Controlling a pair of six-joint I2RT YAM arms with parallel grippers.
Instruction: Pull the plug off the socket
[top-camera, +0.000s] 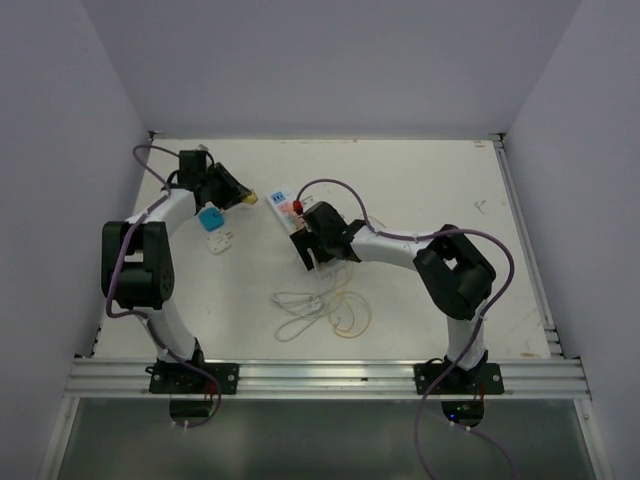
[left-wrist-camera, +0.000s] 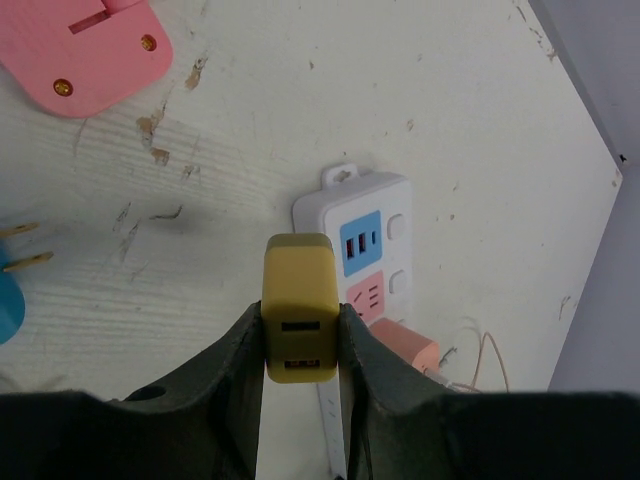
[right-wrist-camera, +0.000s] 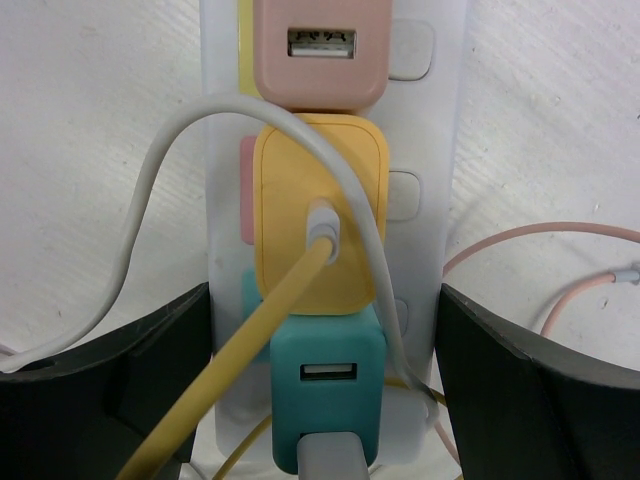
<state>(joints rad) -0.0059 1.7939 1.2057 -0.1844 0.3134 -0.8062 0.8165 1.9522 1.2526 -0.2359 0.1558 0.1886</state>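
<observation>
Mustard plug (left-wrist-camera: 298, 272) sits pinched between the left gripper's (left-wrist-camera: 300, 330) fingers, held clear of the power strip (left-wrist-camera: 345, 200), which lies mid-way across the white table (top-camera: 430, 180). Right gripper (right-wrist-camera: 325, 300) is down at the table, jaws clamped on the strip's sides around its teal plug (right-wrist-camera: 328, 380) and yellow plug (right-wrist-camera: 300, 170), with a yellow cable (right-wrist-camera: 250, 340) and grey cable (right-wrist-camera: 140, 200) draped across. Best practice, likely: close squarely on one plug's flanks, miss both cables, and draw straight out.

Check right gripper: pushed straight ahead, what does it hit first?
Probably the yellow plug, centred between the right gripper's fingers, which grip the strip, on the socket; the teal plug beside it could touch first, depth unclear.
</observation>
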